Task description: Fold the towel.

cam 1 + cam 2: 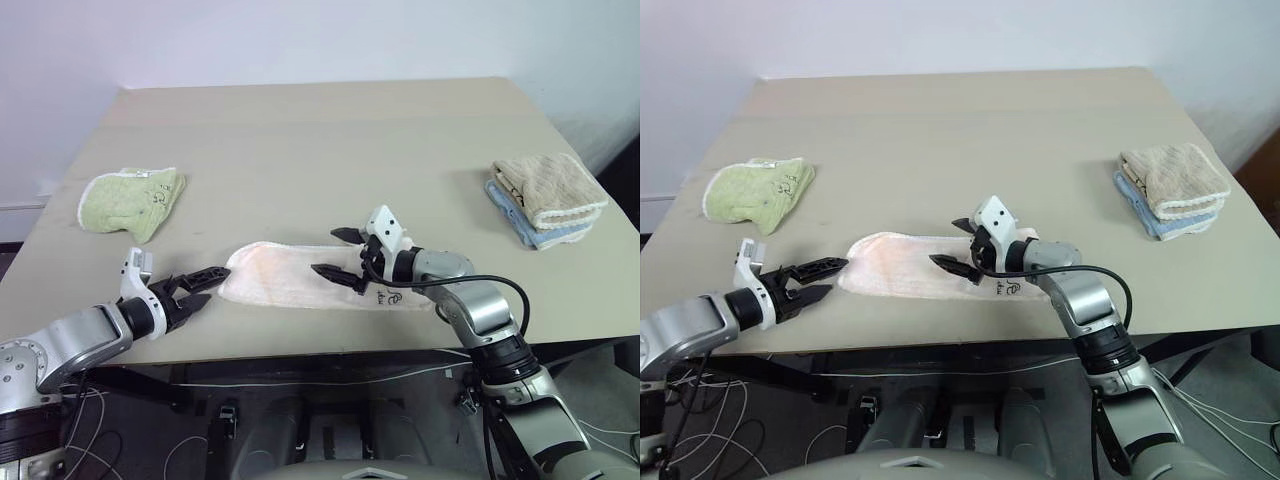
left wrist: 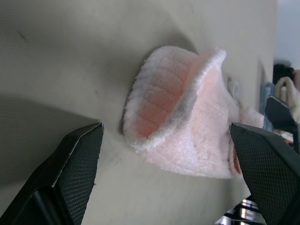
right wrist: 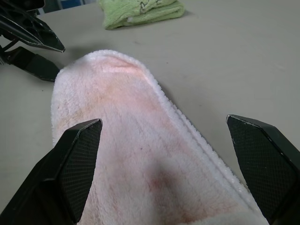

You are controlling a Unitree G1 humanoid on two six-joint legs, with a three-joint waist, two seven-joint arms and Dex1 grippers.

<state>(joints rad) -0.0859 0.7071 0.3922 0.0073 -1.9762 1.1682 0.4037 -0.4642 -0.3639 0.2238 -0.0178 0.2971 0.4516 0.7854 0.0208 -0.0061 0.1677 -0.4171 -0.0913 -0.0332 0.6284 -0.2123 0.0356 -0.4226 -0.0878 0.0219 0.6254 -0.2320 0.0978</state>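
The pale pink towel point(image 1: 290, 275) lies folded into a long strip near the table's front edge, a small dark printed mark at its right end. My left gripper point(image 1: 207, 281) is open just off the towel's left end, its fingers point(image 2: 75, 164) pointing at the rolled fold point(image 2: 178, 117). Over the towel's right half my right gripper point(image 1: 338, 254) hovers open, one finger on either side of the strip point(image 3: 140, 159). Neither holds the cloth.
A folded light green towel point(image 1: 132, 198) lies at the table's left. At the right edge a beige towel point(image 1: 550, 187) sits stacked on a blue one point(image 1: 530, 225). The tan table point(image 1: 330, 140) stretches bare behind the pink towel.
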